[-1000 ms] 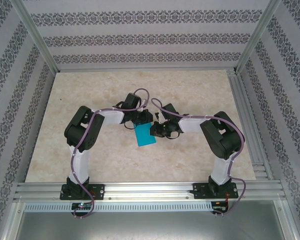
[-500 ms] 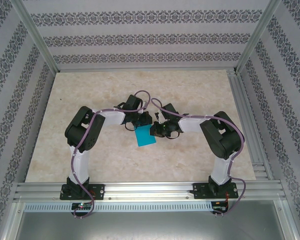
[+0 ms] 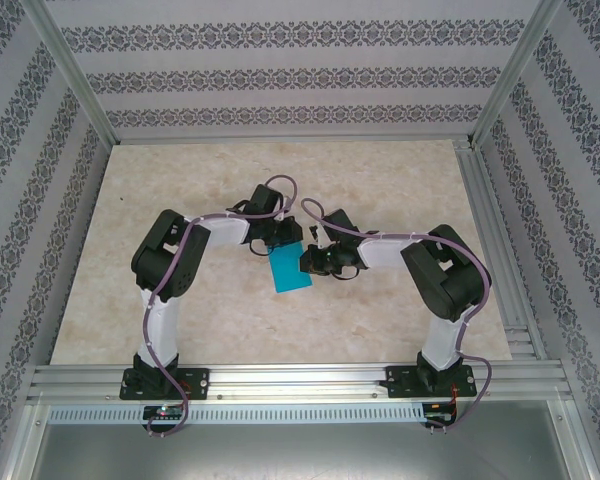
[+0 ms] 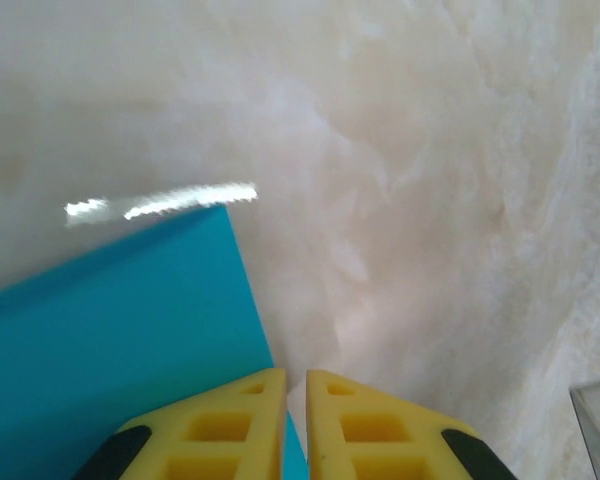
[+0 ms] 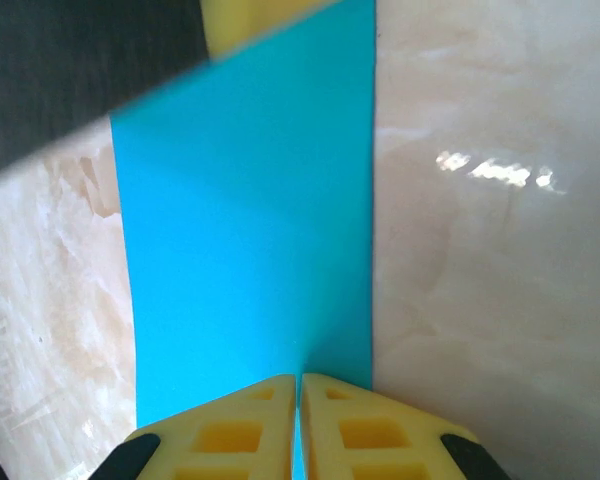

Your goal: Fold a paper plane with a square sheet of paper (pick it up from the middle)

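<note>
The square sheet of paper [image 3: 289, 272] is plain turquoise-blue and lies mid-table between both arms, showing as a rectangle longer than wide. My left gripper [image 3: 280, 245] sits at its far end. In the left wrist view the yellow fingertips [image 4: 296, 375] stand almost together, with the paper's [image 4: 130, 330] edge running in between them. My right gripper [image 3: 305, 262] is at the sheet's right side. In the right wrist view its jaws [image 5: 300, 378] are nearly together over the paper [image 5: 245, 230], with a thin blue line between them. The left finger [image 5: 250, 20] peeks over the sheet's far edge.
The marbled beige table [image 3: 180, 190] spreads wide on all sides of the arms. Aluminium frame rails [image 3: 500, 250] run along the right and near edges, and patterned walls close in the back and sides.
The left gripper nudged slightly at the paper's far end. The sheet showed shorter half a second ago and longer again now. The right arm stayed almost still.
</note>
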You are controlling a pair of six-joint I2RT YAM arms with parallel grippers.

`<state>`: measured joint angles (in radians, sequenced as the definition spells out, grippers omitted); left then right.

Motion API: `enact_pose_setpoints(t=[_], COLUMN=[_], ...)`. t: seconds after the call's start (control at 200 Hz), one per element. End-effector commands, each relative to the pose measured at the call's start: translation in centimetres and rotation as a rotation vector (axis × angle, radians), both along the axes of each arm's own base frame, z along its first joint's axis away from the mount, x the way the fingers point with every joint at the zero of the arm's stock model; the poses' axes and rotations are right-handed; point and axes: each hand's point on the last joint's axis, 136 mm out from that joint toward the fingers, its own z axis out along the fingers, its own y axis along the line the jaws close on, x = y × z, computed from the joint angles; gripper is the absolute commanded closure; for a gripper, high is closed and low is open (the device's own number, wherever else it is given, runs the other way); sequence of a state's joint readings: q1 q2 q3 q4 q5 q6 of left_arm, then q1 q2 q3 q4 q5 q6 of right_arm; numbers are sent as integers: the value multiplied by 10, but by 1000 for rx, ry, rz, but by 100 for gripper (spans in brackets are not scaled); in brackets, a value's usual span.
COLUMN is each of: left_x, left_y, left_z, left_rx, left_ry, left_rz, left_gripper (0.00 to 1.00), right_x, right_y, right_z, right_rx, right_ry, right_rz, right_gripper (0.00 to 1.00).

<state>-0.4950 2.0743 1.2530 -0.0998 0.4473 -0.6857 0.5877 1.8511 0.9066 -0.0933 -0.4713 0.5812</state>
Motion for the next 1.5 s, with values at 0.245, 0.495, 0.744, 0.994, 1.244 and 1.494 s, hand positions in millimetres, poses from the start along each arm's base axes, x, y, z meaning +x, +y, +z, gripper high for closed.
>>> enact_pose_setpoints(t=[0.245, 0.495, 0.744, 0.994, 1.244, 1.494], left_x=[42, 45, 32, -9, -57, -106], left_y=[41, 41, 58, 108, 110, 67], left_z=[-14, 5, 60, 62, 63, 54], left_rx=[139, 128, 130, 230, 152, 44], left_ry=[-56, -84, -177, -153, -114, -35], left_rz=[138, 128, 163, 275, 251, 146], left_gripper=[84, 84, 80, 78, 77, 80], right_x=[-75, -56, -49, -8, 27, 41], right_y=[-59, -32, 32, 51, 45, 41], right_z=[-69, -42, 2, 59, 49, 32], right_rx=[-301, -173, 31, 75, -62, -65], right_ry=[260, 186, 165, -10, -96, -66], right_rz=[7, -6, -71, -100, -90, -88], right_gripper=[87, 87, 85, 84, 84, 84])
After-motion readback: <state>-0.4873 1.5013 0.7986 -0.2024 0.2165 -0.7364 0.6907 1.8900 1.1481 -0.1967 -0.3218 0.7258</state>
